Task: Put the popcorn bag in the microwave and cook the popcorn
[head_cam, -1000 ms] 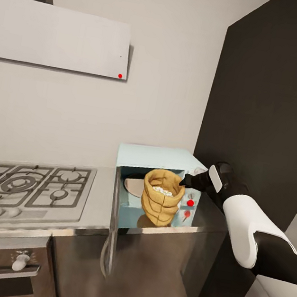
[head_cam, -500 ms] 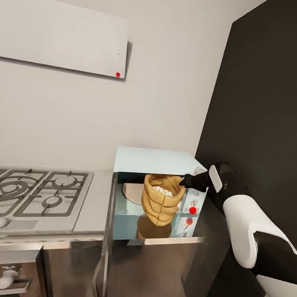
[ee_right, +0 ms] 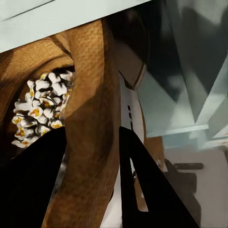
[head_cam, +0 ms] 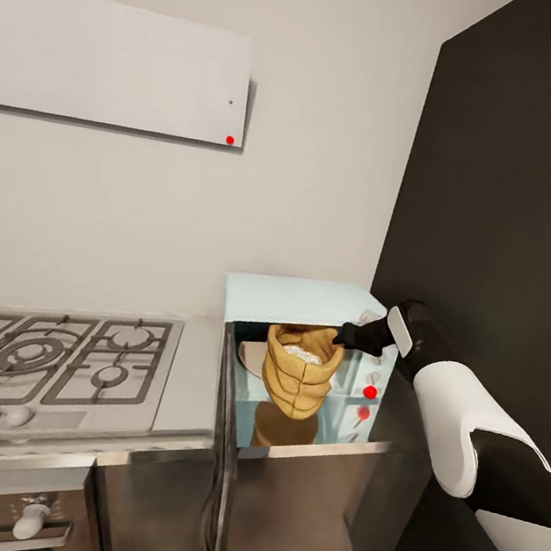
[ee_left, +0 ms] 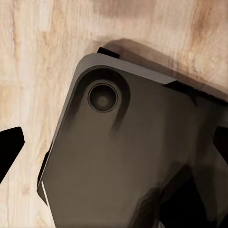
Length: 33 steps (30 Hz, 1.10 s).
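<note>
Popcorn bag [head_cam: 297, 379] is seen right of the frame's centre in the head view, upright at the mouth of the microwave [head_cam: 302, 302], whose door [head_cam: 225, 454] is swung open toward the camera on the left side. It is an orange-brown paper sack with horizontal creases and a rolled rim, and its shape is mirrored in the glossy countertop [head_cam: 319, 447] beneath. White puffed popcorn [head_cam: 303, 351] with yellow centres is heaped inside, clearly visible in the right wrist view [ee_right: 40, 107]. The right gripper [head_cam: 343, 334] is closed on the bag's rim at its right edge; in the wrist view one black finger [ee_right: 33, 185] is placed inside the sack and the other outside, with the rolled paper wall [ee_right: 92, 142] pinched between them. A red dot [head_cam: 370, 392] is shown on the microwave's white panel. A gas hob [head_cam: 53, 360] lies at lower left. From the left wrist view it cannot be told whether the left gripper is open or closed; a dark grey robot base [ee_left: 128, 161] over wooden floor [ee_left: 33, 57] is seen there.
</note>
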Tool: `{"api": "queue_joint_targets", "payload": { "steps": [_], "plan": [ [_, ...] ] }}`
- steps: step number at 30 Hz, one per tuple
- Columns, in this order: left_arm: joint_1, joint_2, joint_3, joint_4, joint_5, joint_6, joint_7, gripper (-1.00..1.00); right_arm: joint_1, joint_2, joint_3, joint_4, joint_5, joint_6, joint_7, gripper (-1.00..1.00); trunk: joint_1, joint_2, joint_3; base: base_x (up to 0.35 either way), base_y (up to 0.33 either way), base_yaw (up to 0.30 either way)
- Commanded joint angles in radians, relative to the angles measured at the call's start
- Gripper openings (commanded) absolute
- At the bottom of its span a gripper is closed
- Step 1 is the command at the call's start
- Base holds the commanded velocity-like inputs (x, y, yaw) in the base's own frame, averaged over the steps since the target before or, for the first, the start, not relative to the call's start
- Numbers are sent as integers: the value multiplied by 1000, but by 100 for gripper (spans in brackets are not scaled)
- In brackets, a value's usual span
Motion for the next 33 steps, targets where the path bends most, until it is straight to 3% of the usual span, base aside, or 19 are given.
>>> {"api": "queue_joint_targets", "payload": {
  "steps": [1,15,27,33],
  "plan": [
    [-1,0,-1,1,5,-3,0,100,-1,0,-3,-1,-9,5,-5,-100,0,-1,-1,0,30,0],
    [-1,1,0,1,5,-5,0,100,-1,0,-1,-1,-9,5,-5,-100,0,-1,-1,143,2,0],
    [-1,1,0,-2,6,-4,0,100,1,5,4,22,-1,0,-8,-100,0,-1,-2,7,0,0],
    [-1,1,0,-2,6,-4,0,100,1,-6,13,36,-48,-22,-10,-100,0,-1,-2,0,0,0]
  ]
}}
